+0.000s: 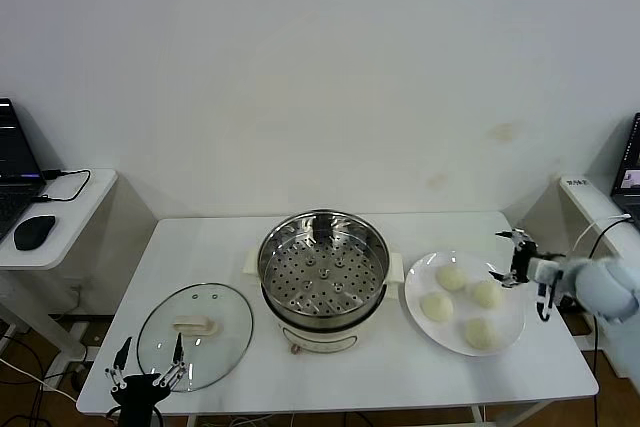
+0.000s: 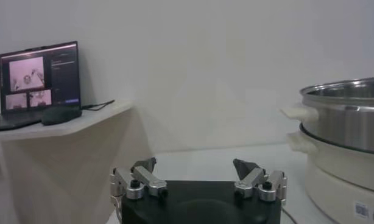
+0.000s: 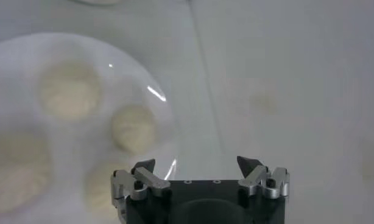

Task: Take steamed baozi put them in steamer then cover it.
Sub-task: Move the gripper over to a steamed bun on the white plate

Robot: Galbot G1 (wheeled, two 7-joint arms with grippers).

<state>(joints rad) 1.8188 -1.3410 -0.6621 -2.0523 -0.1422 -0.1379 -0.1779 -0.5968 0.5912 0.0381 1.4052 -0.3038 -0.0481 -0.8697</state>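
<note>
We see the steamer [image 1: 323, 282] at the middle of the white tabletop [image 1: 400, 367], uncovered, its perforated tray bare. The four steamed baozi [image 1: 462, 302] lie together on a white plate [image 1: 425, 323] just to the right of the steamer, none of them held. Our right gripper [image 1: 512, 258] hovers above the plate's far right edge, its fingers spread wide and holding nothing; in the right wrist view the buns lie below and to one side of the spread fingers. The cover [image 1: 196, 335] rests flat on the tabletop to the left of the steamer, cream handle up. Our left gripper [image 1: 150, 364] waits at the tabletop's near left edge, just beside the cover, fingers released and empty.
</note>
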